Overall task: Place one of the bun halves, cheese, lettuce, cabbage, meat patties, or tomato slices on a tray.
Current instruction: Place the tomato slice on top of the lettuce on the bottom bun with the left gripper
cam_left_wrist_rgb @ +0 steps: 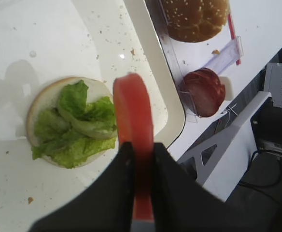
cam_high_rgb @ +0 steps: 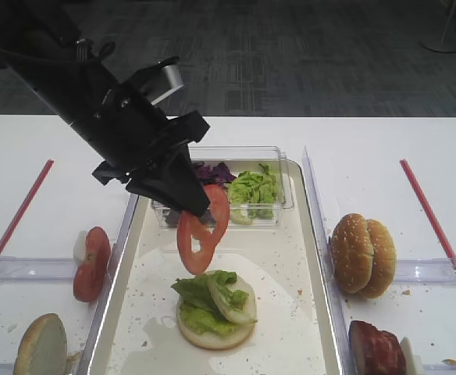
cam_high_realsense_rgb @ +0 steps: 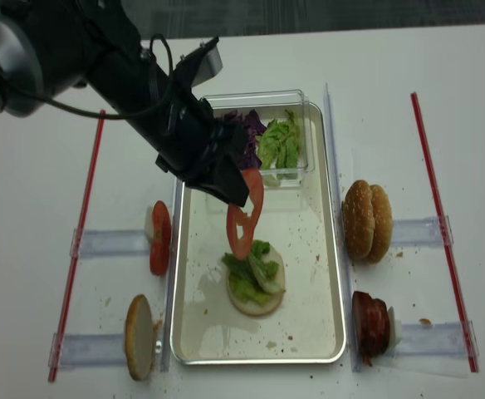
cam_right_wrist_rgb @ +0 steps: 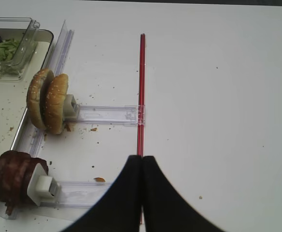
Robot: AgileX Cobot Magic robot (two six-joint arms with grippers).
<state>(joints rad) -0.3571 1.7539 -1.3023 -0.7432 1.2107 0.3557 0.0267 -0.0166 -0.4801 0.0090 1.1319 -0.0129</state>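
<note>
Above the middle of the tray [cam_high_rgb: 310, 258], the left gripper [cam_high_rgb: 198, 209] hangs with its fingers pinched on a tomato slice [cam_high_rgb: 203, 228]. Slice is ring-like with open seed holes, held by its upper edge, hanging edge-down and clear of everything below. Left wrist view: both dark fingers [cam_left_wrist_rgb: 124, 159] press flat on either face of the slice.

Directly under the slice: a bun half [cam_high_rgb: 216, 328] lying cut face up on the tray, with lettuce [cam_high_rgb: 210, 295] lying on it. Slice and lettuce apart, not touching.

Far end of tray: a clear plastic box [cam_high_rgb: 275, 168] holding purple cabbage [cam_high_rgb: 212, 173] on the left and more green leaves on the right.

Left of the tray, on the white table [cam_high_rgb: 368, 148]: more tomato slices standing on edge [cam_high_rgb: 92, 262] in a clear holder; nearer, a lone bun piece on edge [cam_high_rgb: 40, 344].

Right of the tray: two bun halves standing together on edge [cam_high_rgb: 362, 254]; nearer, the meat patties [cam_high_rgb: 376, 348], also on edge.

Right gripper [cam_right_wrist_rgb: 142, 166]: fingers pressed together with nothing between them, hovering over the table above a red strip [cam_right_wrist_rgb: 141, 87], well right of the tray.
</note>
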